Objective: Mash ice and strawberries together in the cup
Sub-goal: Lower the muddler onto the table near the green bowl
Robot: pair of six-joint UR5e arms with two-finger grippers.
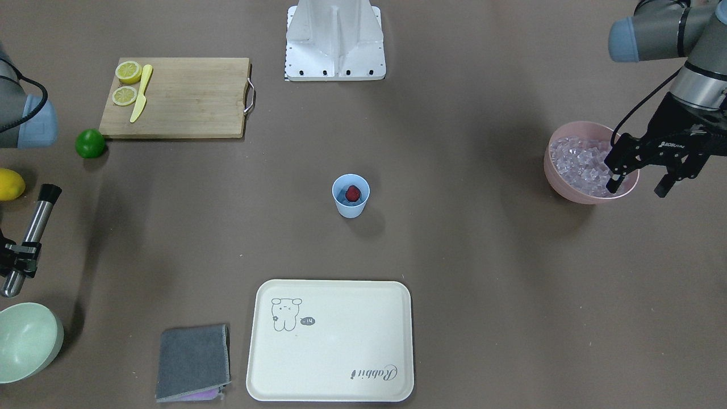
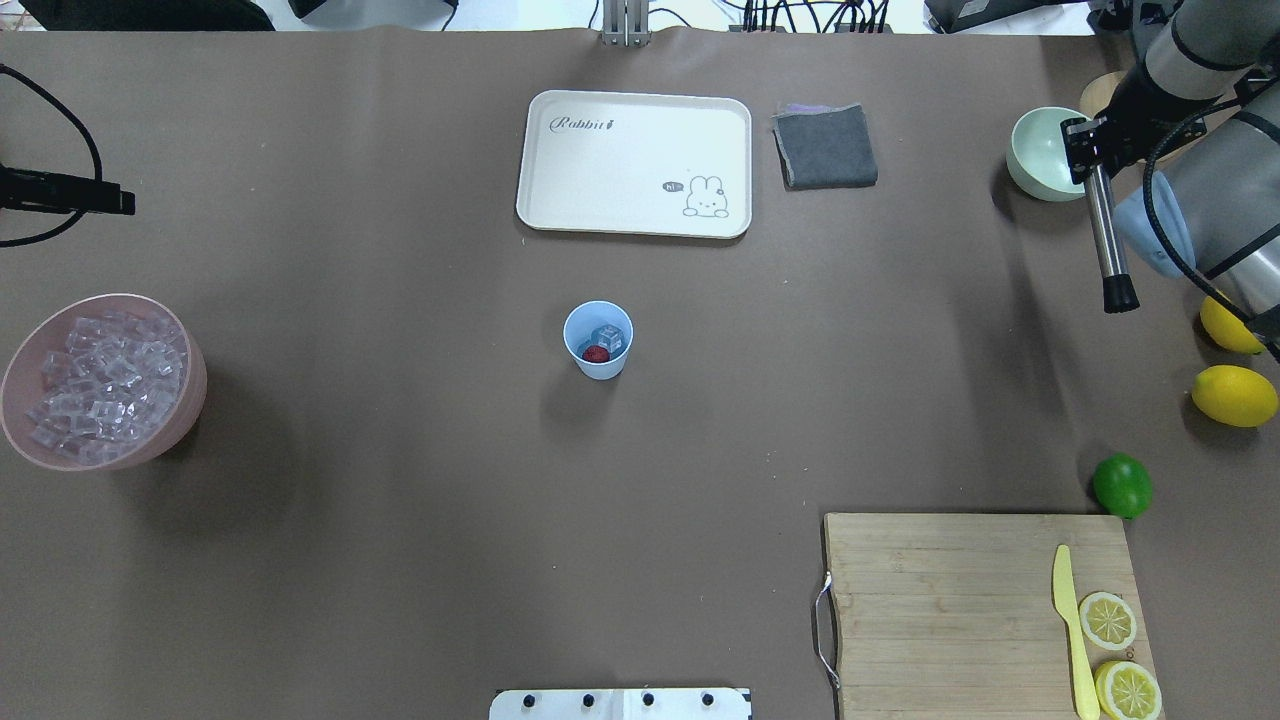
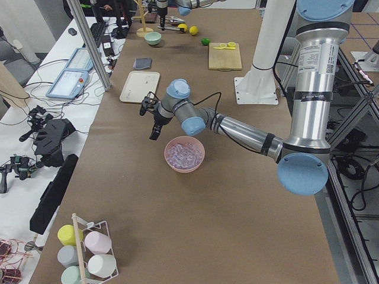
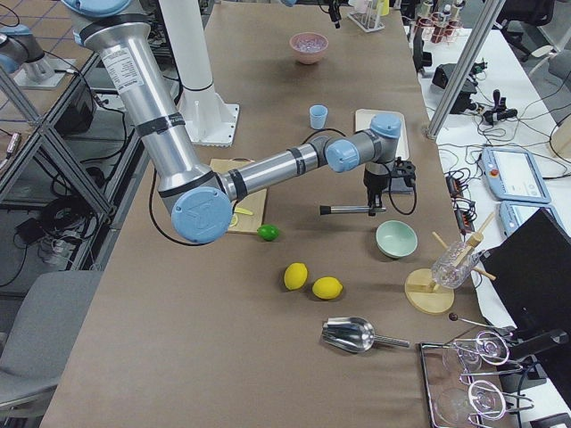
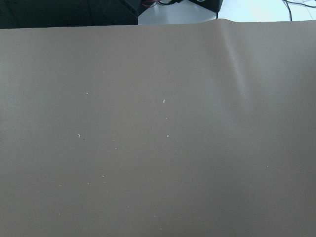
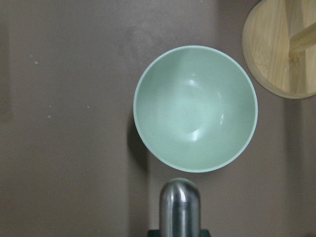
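Observation:
The light-blue cup (image 1: pixel 350 205) (image 2: pixel 598 366) stands upright mid-table. Inside it lie the red strawberry (image 1: pixel 352 193) (image 2: pixel 596 354) and a clear ice cube (image 2: pixel 607 336). Many more ice cubes (image 1: pixel 576 162) (image 2: pixel 100 385) fill a pink bowl (image 1: pixel 559 190) (image 2: pixel 190 400). My left gripper (image 1: pixel 637 189) (image 2: pixel 120 200) (image 3: pixel 153 121) is open and empty, hovering beside that bowl. My right gripper (image 1: pixel 20 258) (image 2: pixel 1085 150) (image 4: pixel 375 192) is shut on a steel muddler (image 1: pixel 35 224) (image 2: pixel 1108 240) (image 6: pixel 179 207) with a black head, held level beside the pale green bowl (image 1: pixel 23 341) (image 2: pixel 1040 155) (image 6: pixel 195 108).
A cream tray (image 2: pixel 634 165) and a grey cloth (image 2: pixel 825 147) lie beyond the cup. A cutting board (image 2: pixel 960 610) holds lemon halves (image 2: pixel 1107 620) and a yellow knife (image 2: pixel 1070 630). A lime (image 2: pixel 1122 486) and two lemons (image 2: pixel 1234 396) lie at the right.

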